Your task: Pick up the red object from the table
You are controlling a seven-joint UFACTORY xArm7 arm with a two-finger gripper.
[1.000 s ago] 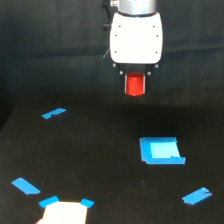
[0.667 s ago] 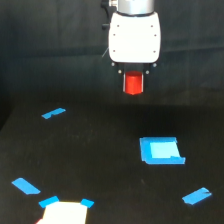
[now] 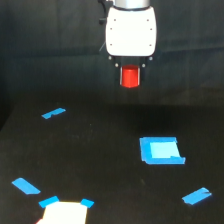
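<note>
- The gripper [image 3: 130, 78] hangs from a white arm housing [image 3: 130, 32] at the top middle of the exterior view, well above the table [image 3: 100, 165].
- Its 2 dark fingers [image 3: 121, 76] point straight down and stand close on either side of the red object [image 3: 130, 77].
- The fingers are closed against the red object and clamp it between them; the gap is only as wide as the object itself.
- The red object is a small red-orange cylinder, it stands upright in the grip, and its lower end sticks out a little below the fingertips.
- The red object is up in the air, above the far middle part of the table, and it touches nothing except the fingers.
- The table is a broad black matte surface.
- A blue square patch [image 3: 161, 150] lies flat on the table, toward the edge at the exterior view's right, lower in the picture than the gripper and well apart from it.
- 1 blue tape strip [image 3: 53, 113] lies on the far part of the table, toward the exterior view's left.
- 1 more blue strip [image 3: 25, 185] lies near the near corner at the exterior view's left.
- Just beside it, at the near edge, there is a bright white patch [image 3: 65, 212] with blue tape at its upper corners.
- Another blue strip [image 3: 196, 196] lies near the near corner at the exterior view's right.
</note>
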